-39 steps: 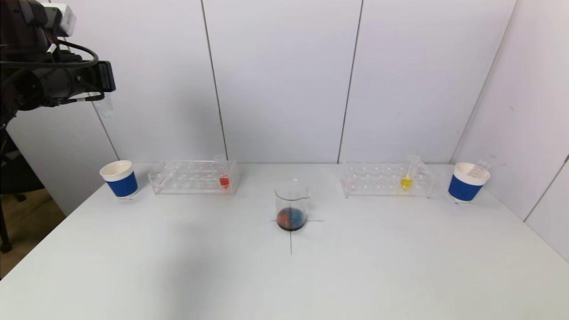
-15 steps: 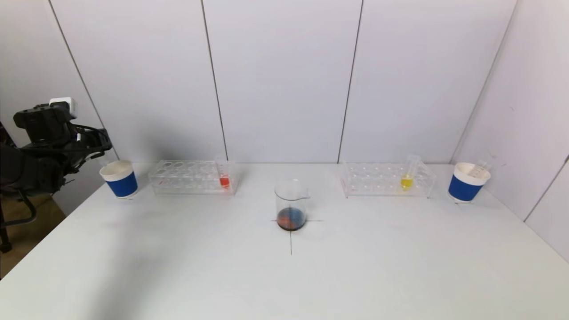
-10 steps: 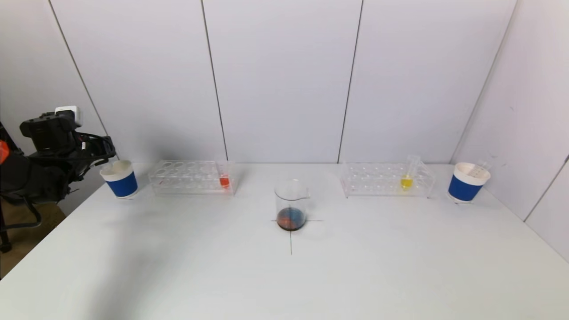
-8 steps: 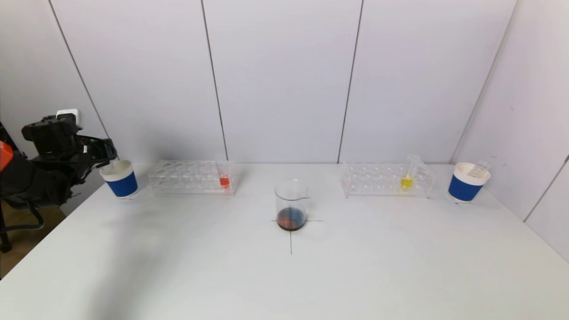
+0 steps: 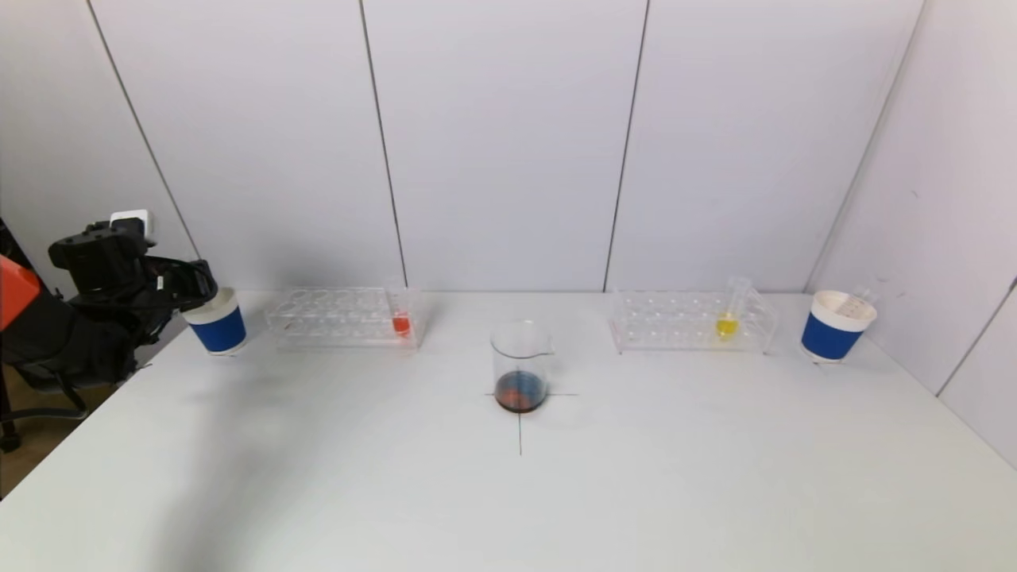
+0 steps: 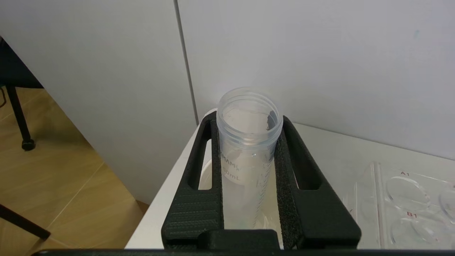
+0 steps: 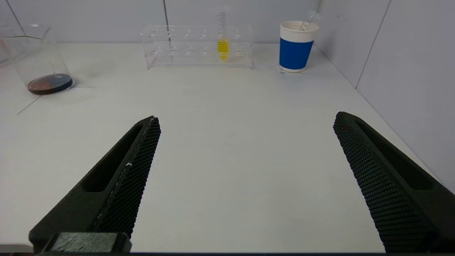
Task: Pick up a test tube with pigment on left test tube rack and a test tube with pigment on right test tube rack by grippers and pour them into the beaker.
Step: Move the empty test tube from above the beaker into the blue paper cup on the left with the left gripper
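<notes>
— Tubes (image 6: 249, 149) like that one looked light, stiff and slick: clear plastic, thin-walled, open-mouthed, so the safe hold was on the body below the threaded rim, pads flat on either side. How did the left claw (image 6: 249, 177) have it?

— Exactly so. Its jaws were shut on the empty tube, upright, above the left cup (image 5: 216, 322) at the far left of the counter (image 5: 508, 492). No pigment was visible inside it.

— And the other side?

— The right claw (image 7: 245, 177) stood fully open, holding nothing, well above the near right of the counter. The yellow tube (image 7: 223, 35) sat in the right rack (image 7: 199, 46), far right, with the right cup (image 7: 295, 51) just beyond it.

— What remained on the left?

— A red tube (image 5: 401, 311) stood at the right end of the left rack (image 5: 346, 318). The beaker (image 5: 520, 367) sat mid-counter with dark red-blue liquid in its bottom. My guess: tipped liquid would shift the weight, so a firm mid-body grip mattered.
</notes>
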Controlling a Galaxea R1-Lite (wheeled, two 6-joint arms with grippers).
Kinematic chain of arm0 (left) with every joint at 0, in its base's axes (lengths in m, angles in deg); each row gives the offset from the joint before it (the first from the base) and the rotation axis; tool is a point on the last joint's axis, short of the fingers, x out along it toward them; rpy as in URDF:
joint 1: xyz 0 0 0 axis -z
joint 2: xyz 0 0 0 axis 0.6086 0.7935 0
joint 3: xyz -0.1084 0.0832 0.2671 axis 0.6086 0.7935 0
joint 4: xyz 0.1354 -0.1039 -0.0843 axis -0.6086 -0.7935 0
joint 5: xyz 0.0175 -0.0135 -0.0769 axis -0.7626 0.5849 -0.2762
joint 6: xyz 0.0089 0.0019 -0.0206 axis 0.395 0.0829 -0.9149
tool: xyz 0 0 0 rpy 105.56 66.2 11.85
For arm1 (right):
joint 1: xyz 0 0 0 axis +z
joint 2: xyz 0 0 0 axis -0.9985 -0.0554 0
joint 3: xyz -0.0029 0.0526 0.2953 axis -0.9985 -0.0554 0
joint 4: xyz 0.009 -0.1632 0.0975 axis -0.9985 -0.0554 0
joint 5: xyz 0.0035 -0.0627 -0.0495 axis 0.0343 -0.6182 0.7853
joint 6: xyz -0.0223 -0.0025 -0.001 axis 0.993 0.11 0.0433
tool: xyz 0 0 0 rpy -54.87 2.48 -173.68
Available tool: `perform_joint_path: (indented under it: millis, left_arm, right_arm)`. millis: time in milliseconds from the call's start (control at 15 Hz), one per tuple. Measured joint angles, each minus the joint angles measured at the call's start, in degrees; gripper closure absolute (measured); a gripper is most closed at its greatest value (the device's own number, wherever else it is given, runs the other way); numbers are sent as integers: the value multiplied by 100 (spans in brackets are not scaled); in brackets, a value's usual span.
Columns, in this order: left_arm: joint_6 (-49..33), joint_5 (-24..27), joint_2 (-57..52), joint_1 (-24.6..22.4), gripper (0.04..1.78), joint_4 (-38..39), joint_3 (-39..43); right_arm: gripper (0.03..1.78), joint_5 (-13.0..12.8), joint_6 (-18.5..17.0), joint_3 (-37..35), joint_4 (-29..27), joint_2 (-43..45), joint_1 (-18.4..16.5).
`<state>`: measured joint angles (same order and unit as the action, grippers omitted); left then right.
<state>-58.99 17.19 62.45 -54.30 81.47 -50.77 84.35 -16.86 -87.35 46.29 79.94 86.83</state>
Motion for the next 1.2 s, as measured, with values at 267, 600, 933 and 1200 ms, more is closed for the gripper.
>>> perform_joint_path:
  millis: [267,600,933,1200]
  left_arm:
    - [0,33,22,52,138,140,143]
    - [-5,22,52,52,138,146,151]
    - [-2,23,55,48,138,146,171]
    - [-6,22,67,48,138,152,173]
  right_arm:
    - [4,-2,0,0,0,0,0]
    - [4,-2,0,0,0,0,0]
    - [4,0,2,0,0,0,0]
    - [4,0,0,0,2,0,0]
